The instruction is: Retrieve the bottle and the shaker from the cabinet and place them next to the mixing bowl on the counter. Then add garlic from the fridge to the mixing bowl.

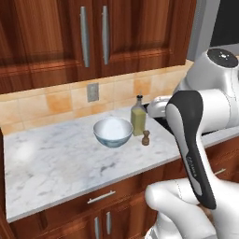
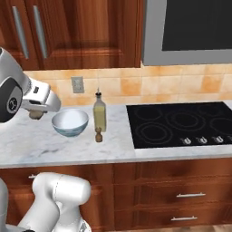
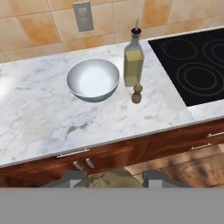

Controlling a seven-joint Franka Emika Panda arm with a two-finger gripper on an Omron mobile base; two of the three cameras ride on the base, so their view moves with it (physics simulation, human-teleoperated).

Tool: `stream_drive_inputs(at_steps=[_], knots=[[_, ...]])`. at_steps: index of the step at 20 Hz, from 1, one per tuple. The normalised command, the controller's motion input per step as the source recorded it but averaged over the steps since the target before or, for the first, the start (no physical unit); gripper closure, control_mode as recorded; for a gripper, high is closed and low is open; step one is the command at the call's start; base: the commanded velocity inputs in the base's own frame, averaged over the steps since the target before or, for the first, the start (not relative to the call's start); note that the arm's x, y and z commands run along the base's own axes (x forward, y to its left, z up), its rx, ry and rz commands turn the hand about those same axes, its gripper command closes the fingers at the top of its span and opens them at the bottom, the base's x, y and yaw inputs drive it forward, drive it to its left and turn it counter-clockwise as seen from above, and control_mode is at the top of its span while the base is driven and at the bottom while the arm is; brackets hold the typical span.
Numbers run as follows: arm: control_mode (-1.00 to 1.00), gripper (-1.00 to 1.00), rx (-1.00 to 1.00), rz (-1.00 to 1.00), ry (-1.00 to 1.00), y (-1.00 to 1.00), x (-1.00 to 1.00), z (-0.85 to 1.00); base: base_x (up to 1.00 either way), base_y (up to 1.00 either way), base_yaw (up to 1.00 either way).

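The bottle (image 3: 133, 61) and the shaker (image 3: 137, 93) already stand on the worktop (image 3: 39, 118), just beside the mixing bowl (image 3: 92, 80); the shaker stands nearer the tool than the bottle.

The tool (image 3: 113, 178) grips a pale, lumpy object, judged to be the garlic (image 3: 111, 180), between its fingertips (image 3: 72, 177). The tool is held back over the worktop's front edge, with the bowl ahead of it and slightly to its left.

The step in hand is judged to be delivery of the garlic:
1. Advance the tool until it is directly above the bowl opening.
2. Keep to the side of the bowl away from the bottle, which is tall and easily knocked.
3. Lower the tool inside the rim before opening it.
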Motion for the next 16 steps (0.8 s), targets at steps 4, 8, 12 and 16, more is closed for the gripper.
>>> stream_drive_inputs(at_steps=[4, 8, 12, 16], knots=[[1.00, 1.00, 0.00, 0.00, 0.00, 0.00, 0.00, 0.00, 0.09, 0.00, -0.02], [1.00, 1.00, 0.00, 0.00, 0.00, 0.00, 0.00, 0.00, 0.41, 0.03, -0.06], [1.00, 1.00, 0.00, 0.00, 0.00, 0.00, 0.00, 0.00, 0.34, 0.04, -0.07], [1.00, 1.00, 0.00, 0.00, 0.00, 0.00, 0.00, 0.00, 0.05, 0.05, -0.04]])
